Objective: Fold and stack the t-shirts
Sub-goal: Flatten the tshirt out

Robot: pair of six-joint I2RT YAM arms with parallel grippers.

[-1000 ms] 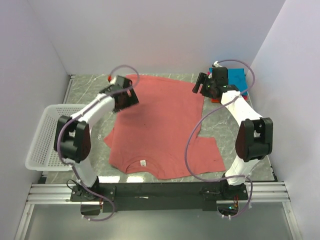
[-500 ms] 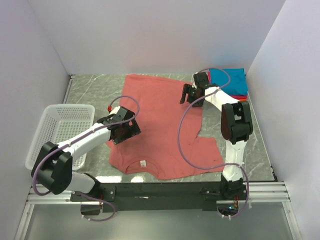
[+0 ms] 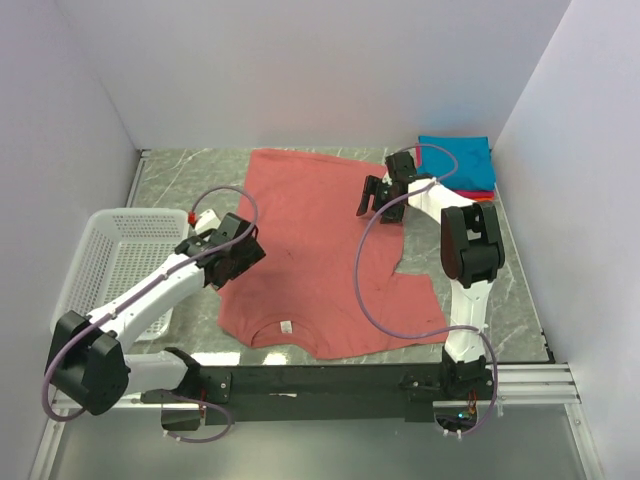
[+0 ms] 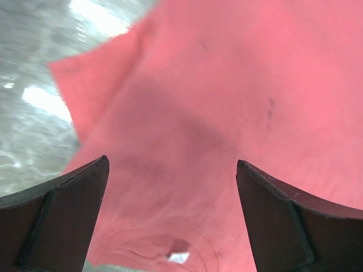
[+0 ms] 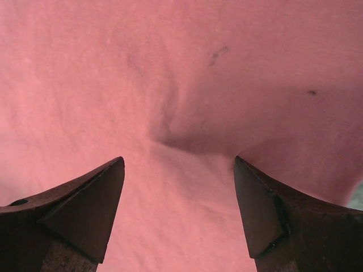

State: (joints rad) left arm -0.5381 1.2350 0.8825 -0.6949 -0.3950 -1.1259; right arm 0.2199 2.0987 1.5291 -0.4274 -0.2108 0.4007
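Your left gripper (image 3: pixel 233 260) hangs with its jaws spread wide and nothing between them, above the left edge of the salmon-red short-sleeved cotton t-shirt (image 3: pixel 310 260). In its wrist view the cloth fills the gap between the dark fingers (image 4: pixel 68 215). The shirt's left sleeve (image 4: pixel 91 85) juts out ahead and to the left of them, onto the grey marbled table (image 3: pixel 180 180). The neckline (image 4: pixel 164 255) curves just under the fingertips.

Your right gripper (image 3: pixel 378 200) is also parted and holds nothing. It sits over the far right part of the same shirt, and a soft crease (image 5: pixel 167 127) runs in the cloth just ahead of its fingers (image 5: pixel 85 209). Whether the tips touch the fabric is hard to judge from these views.

Beyond and to the right of that gripper lies a stack with a folded teal-blue shirt (image 3: pixel 455 160) on top. A red-orange edge (image 3: pixel 484 195) shows beneath it.

The white plastic mesh basket (image 3: pixel 140 214) stands just left of your left gripper.
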